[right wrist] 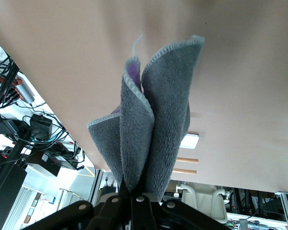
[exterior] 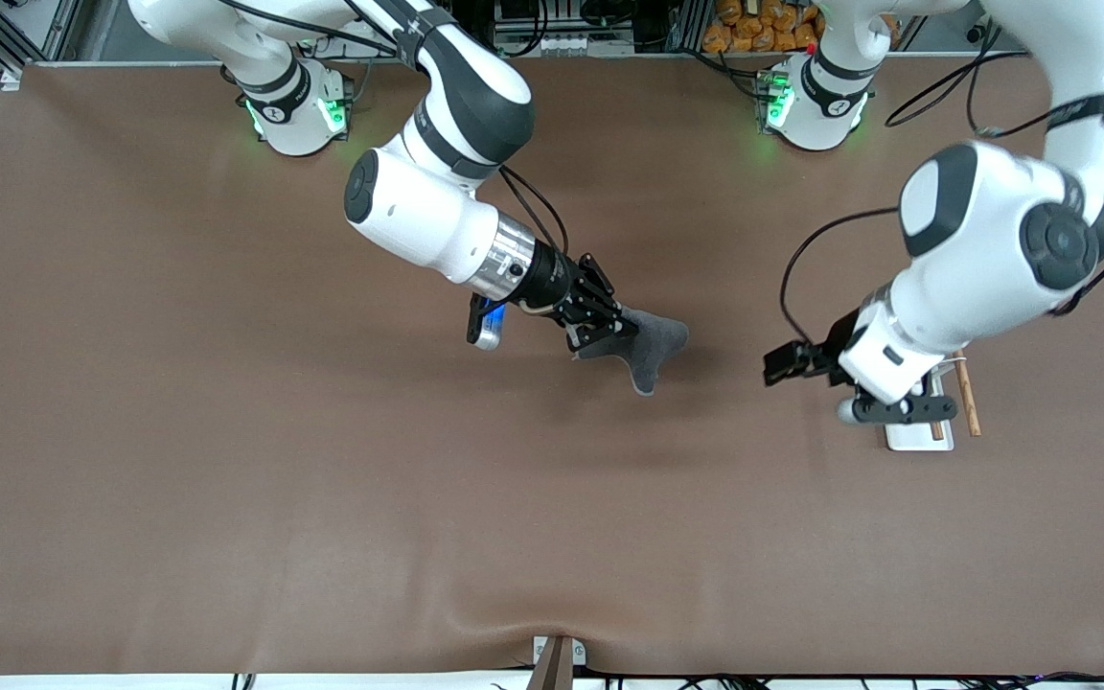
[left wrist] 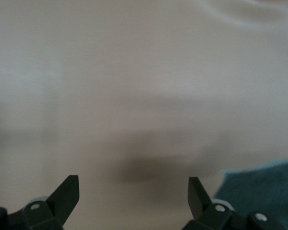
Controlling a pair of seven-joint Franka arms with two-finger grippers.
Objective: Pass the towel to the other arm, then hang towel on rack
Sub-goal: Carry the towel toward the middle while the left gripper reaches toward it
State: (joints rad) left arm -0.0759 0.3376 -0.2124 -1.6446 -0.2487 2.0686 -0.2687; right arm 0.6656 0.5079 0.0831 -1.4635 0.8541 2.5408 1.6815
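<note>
Left pincer (exterior: pixel 902 410) open, over bare table; right pincer (exterior: pixel 609 326) clamps towel (exterior: pixel 653 347) (aloft)

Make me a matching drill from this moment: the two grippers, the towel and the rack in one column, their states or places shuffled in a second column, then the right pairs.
Column one:
1. left gripper
2. right gripper
3. small dark grey soft cloth towel
4. white-based rack with wooden rods

Column two:
A. pinched at one end, hanging folded above the table's middle
B. stands at the left arm's end of the table
C. jaws wide open, holding nothing, over bare table
D. jaws shut on cloth

Pairs: 1-C, 2-D, 3-A, 4-B
</note>
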